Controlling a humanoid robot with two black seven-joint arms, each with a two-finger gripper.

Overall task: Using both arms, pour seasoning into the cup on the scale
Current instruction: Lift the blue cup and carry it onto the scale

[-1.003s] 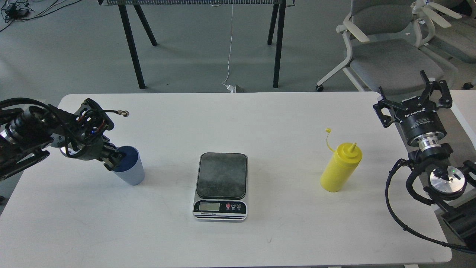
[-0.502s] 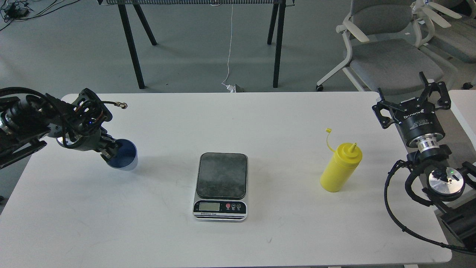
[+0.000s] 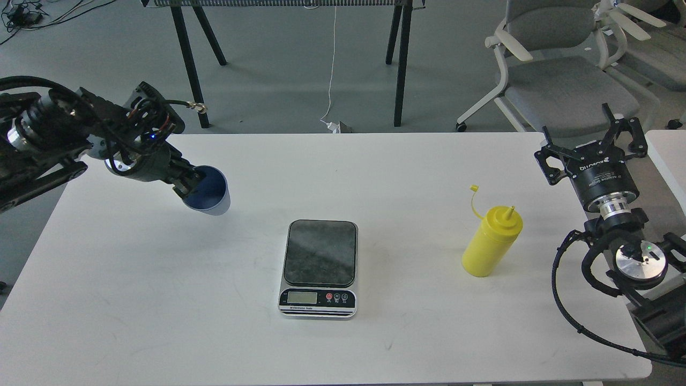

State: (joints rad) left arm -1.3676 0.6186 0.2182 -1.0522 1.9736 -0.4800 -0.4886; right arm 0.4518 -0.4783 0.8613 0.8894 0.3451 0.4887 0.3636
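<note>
The cup [image 3: 208, 191] is being gripped at its rim by the left gripper [image 3: 187, 181], at ten o'clock from the scale [image 3: 319, 266], ready for placing there; the right gripper [image 3: 589, 140] is being held open beside the seasoning [image 3: 490, 242].

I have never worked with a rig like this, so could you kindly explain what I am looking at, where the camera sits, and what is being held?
The picture is taken from the robot's own head, looking forward and down at a white table. The two black arms are the robot's own. Its left gripper grips a small light-blue cup by the rim and holds it up above the table, left of a flat kitchen scale with nothing on it. A yellow seasoning bottle stands upright to the right, its small cap hanging off. The right gripper is open and holds nothing, off to the bottle's right. Office chairs stand behind.
</note>
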